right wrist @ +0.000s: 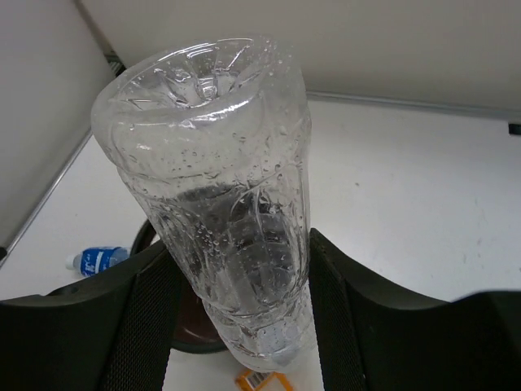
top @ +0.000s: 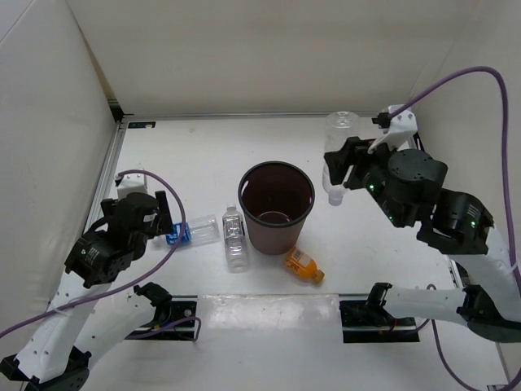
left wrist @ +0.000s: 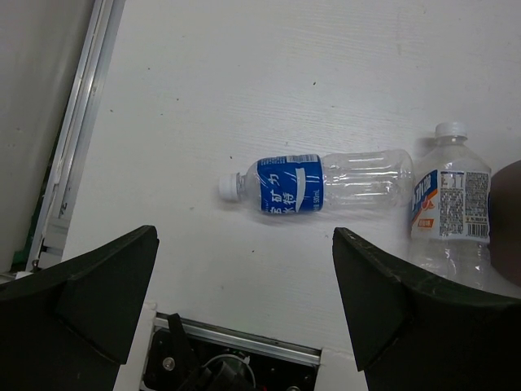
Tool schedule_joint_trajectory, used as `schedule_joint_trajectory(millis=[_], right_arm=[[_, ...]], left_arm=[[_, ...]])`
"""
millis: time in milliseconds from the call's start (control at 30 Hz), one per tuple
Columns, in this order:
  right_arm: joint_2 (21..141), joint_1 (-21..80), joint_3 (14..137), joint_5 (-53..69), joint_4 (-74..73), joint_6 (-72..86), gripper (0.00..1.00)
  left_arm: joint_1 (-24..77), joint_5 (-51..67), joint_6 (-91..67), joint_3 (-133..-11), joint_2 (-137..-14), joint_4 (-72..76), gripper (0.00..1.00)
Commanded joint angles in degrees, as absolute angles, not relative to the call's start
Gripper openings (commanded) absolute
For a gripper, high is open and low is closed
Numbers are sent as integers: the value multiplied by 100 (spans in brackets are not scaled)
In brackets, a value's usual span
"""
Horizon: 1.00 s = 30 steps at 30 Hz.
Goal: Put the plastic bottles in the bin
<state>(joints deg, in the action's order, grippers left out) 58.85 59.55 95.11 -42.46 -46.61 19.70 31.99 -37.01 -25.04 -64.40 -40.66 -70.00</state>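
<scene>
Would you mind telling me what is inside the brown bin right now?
The bin looks empty: its dark floor shows in the top view, with no bottle on it. The near inner wall is hidden by the rim.

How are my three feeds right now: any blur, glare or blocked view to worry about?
Top external: even light, soft shadows, bin sharp. Left wrist: blue-label bottle crisp, its print visible; left pincer dark and featureless. Right wrist: the held clear bottle fills the middle, hiding most of the bin; no strong glare.
</scene>
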Motion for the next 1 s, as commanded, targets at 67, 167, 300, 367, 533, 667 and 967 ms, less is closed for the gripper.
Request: schedule_joint_trajectory(millis=[67,167,300,367,533,667,967], right_arm=[[6565,6601,9800,-4712,-3498,1195,18],[6881,6452,9766,-4448,-3533,1449,18],[6917,6346,9159,-3957,-2910,1625,20],[6978,6119,8869,-3553,-2822,1801,20],[6900,6073,8308,-3542,-2786,2206,22],[6601,6293,7544,-3990,-2391,2539,28],[6109,6442,6680,-4867,-2127,3436,44]], left_arm=[[3164,-3709,-2461,-6416,-4175,-6917,100],[3173,-3718,-2470,-6416,-4192,-6926,100],[3173,-3727,-2470,-6416,-4192,-6917,100],[3173,-3718,-2452,-6416,-4201,-6917,100],[3173,-3709,-2470,-6425,-4219,-6908,100],[3173,-3665,-2435,-6407,-4236,-6891,100],[3164,-3639,-2443,-6434,-4430,-6891,100]])
